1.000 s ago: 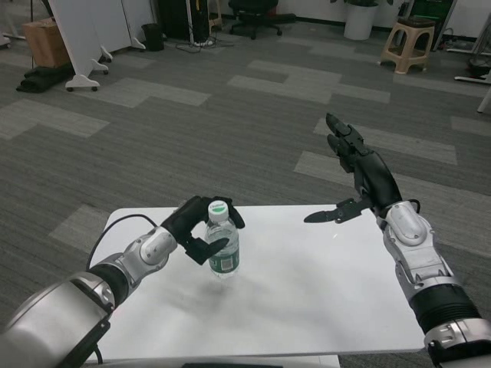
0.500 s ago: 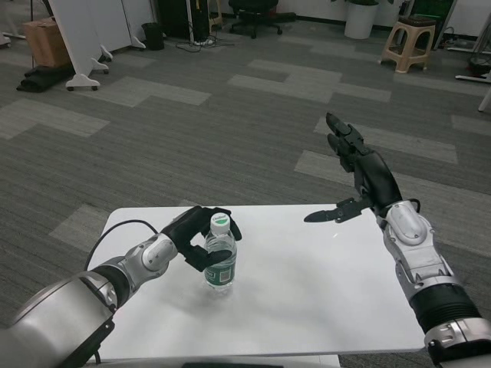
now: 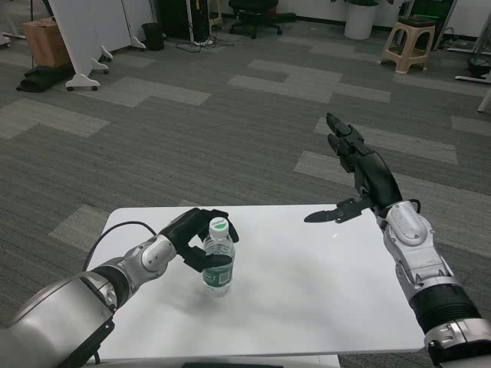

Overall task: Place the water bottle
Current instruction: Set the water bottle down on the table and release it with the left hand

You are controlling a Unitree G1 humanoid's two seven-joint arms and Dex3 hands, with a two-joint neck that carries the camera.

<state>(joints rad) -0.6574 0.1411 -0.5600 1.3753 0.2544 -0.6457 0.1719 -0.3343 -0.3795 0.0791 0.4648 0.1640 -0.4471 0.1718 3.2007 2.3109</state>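
Note:
A clear water bottle [image 3: 219, 261] with a green-and-white cap and a green label stands upright on the white table [image 3: 307, 299], left of its middle. My left hand [image 3: 190, 238] wraps around the bottle from the left, fingers curled about its upper part below the cap. My right hand [image 3: 357, 175] hovers above the table's far right edge with its fingers spread and the thumb pointing left, holding nothing.
A black cable [image 3: 115, 234] loops from my left forearm over the table's left corner. Beyond the table lies grey carpet, with a white partition [image 3: 84, 38], a beige stool [image 3: 406, 46] and an office chair [image 3: 253, 11] far back.
My left hand has brought the bottle down and slightly toward me and to the left, until it stands on the table. The right arm has stayed still.

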